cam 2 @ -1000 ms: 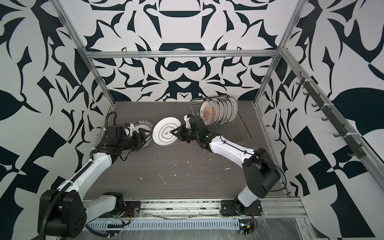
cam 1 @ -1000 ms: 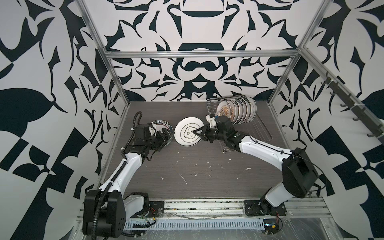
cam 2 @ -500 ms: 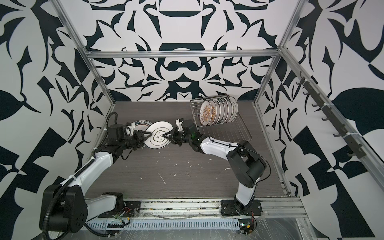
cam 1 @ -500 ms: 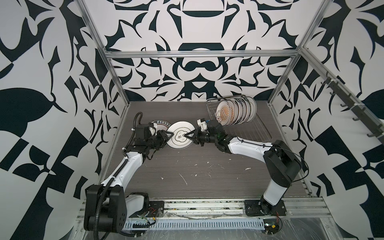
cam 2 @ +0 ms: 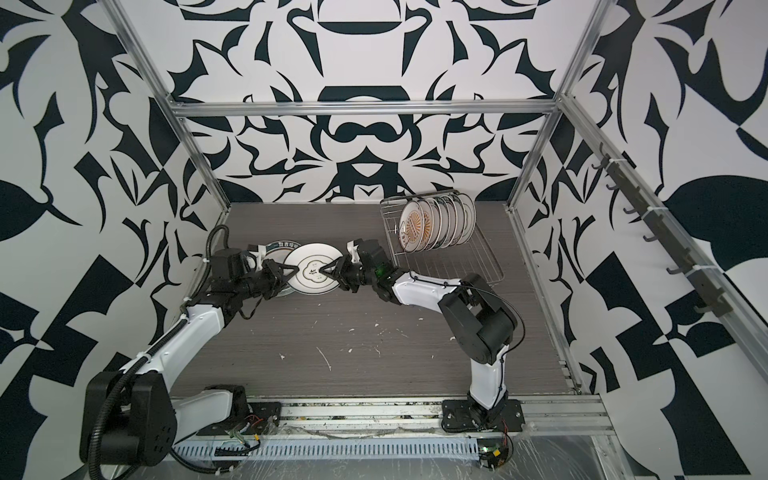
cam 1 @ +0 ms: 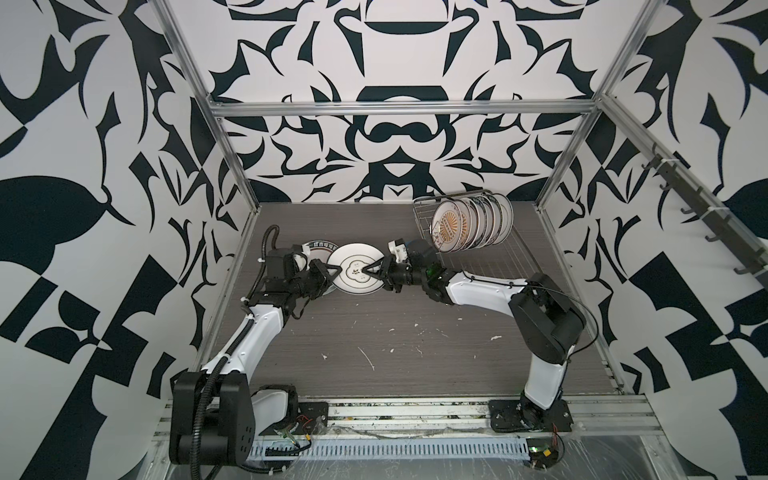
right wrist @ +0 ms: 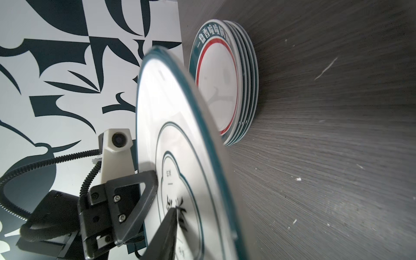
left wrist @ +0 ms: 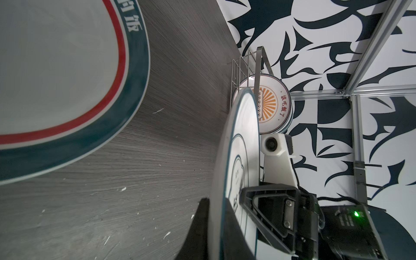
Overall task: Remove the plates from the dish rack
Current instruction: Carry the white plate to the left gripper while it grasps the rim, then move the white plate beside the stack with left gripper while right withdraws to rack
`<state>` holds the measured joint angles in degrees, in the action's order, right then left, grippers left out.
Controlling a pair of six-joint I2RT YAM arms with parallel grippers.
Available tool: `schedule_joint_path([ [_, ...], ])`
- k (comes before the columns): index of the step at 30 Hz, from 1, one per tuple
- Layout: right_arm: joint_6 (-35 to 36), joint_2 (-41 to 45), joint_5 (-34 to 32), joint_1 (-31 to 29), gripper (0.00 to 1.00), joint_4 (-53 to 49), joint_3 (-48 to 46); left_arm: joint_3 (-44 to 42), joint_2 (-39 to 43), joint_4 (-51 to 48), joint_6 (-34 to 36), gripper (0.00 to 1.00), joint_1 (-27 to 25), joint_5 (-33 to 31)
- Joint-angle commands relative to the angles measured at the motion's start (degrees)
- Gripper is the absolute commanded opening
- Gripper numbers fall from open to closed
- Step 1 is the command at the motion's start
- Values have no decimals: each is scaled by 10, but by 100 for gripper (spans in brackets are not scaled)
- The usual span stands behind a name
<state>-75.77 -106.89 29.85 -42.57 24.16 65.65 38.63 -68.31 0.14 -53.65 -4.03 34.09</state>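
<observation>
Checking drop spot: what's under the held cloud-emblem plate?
A stack of teal-rimmed lettered plates, flat on the table, about five by their rims. In both top views the left gripper and the cloud-emblem plate hide most of it; only its far rim shows.

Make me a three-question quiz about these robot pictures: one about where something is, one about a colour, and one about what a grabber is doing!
1. Where is the dish rack?
A. at the back right of the table
B. at the front left
C. on top of the stack
2. What colour is the thin ring on the stack's top plate?
A. yellow
B. red
C. purple
3. What is the left gripper doing?
A. lying open on the table
B. reaching into the rack
C. shut on the rim of the held plate

Answers:
1 A: both top views show it in the far right corner.
2 B: a red ring runs just inside the teal band.
3 C: the wrist views show the rim pinched in it.
</observation>
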Motion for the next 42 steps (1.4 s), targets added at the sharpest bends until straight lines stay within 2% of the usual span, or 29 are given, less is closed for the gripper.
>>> schedule_joint_path([
  [1, 24, 15, 8, -9, 46, 35, 45, -1, 15, -32, 17, 0, 6, 34],
  [3, 49, 16, 4, -9, 51, -6, 61, 8, 23, -57, 23, 0, 9, 30],
  [6, 141, 22, -33, -8, 56, -159, 115, 21, 38, -95, 30, 0, 19, 26],
  [11, 297, 23, -153, -5, 70, -407, 239, 53, 57, -194, 60, 0, 25, 9],
  [13, 333, 26, -184, 0, 78, -453, 268, 59, 63, -218, 63, 0, 25, 4],
  [18, 395, 49, -250, 12, 92, -524, 301, 65, 75, -252, 74, 0, 25, 1],
  [19, 407, 55, -267, 14, 99, -541, 305, 65, 76, -253, 75, 0, 25, 1],
  [24, 448, 96, -333, 28, 99, -595, 302, 69, 56, -242, 74, 0, 17, -1],
  [29, 473, 160, -376, 57, 99, -618, 257, 82, 12, -206, 67, 0, -26, -28],
  [42, 500, 294, -352, 182, 99, -638, 122, 162, -170, -128, 70, 0, -102, -68],
])
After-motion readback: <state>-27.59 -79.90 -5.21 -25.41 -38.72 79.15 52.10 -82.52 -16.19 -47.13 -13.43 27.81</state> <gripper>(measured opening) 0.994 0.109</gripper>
